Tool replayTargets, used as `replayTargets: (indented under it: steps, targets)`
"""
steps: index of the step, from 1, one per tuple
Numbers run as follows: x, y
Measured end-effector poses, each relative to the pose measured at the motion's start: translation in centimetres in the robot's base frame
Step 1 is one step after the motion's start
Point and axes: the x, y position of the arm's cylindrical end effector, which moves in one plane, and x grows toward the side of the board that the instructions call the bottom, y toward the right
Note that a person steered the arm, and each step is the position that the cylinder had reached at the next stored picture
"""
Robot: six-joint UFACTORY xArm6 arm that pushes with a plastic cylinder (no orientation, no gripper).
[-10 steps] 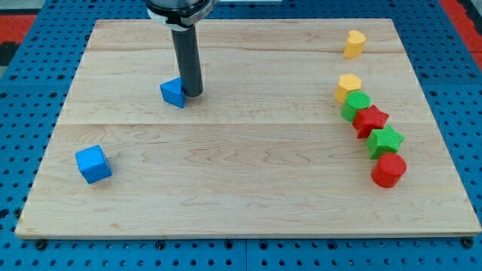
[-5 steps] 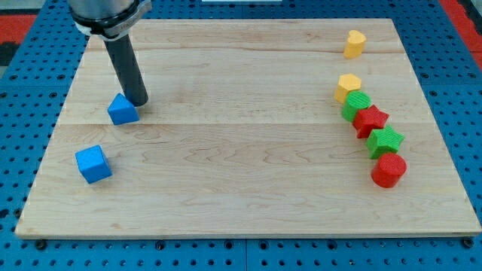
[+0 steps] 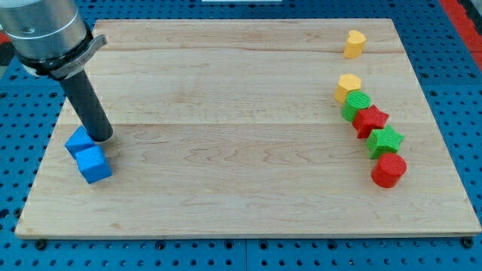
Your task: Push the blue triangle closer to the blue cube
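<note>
The blue triangle (image 3: 77,140) lies at the board's left side, touching the top left of the blue cube (image 3: 93,164). My tip (image 3: 103,138) stands just to the right of the triangle and just above the cube, against the triangle's right edge. The dark rod rises from there toward the view's top left.
On the right side a diagonal row runs downward: a yellow block (image 3: 348,86), a green block (image 3: 356,105), a red star (image 3: 370,120), a green star (image 3: 385,141), a red cylinder (image 3: 388,170). Another yellow block (image 3: 354,43) sits near the top right. The wooden board (image 3: 241,203) lies on a blue pegboard.
My tip has moved down and to the left, pushing the blue triangle from the upper middle-left of the board until it touches the blue cube.
</note>
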Motion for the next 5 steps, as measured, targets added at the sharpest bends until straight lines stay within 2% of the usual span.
replayTargets:
  steps: [2, 3, 5]
  targets:
    - [-1.9, -2.0]
    - [-1.9, -4.2]
    - [-1.0, -4.3]
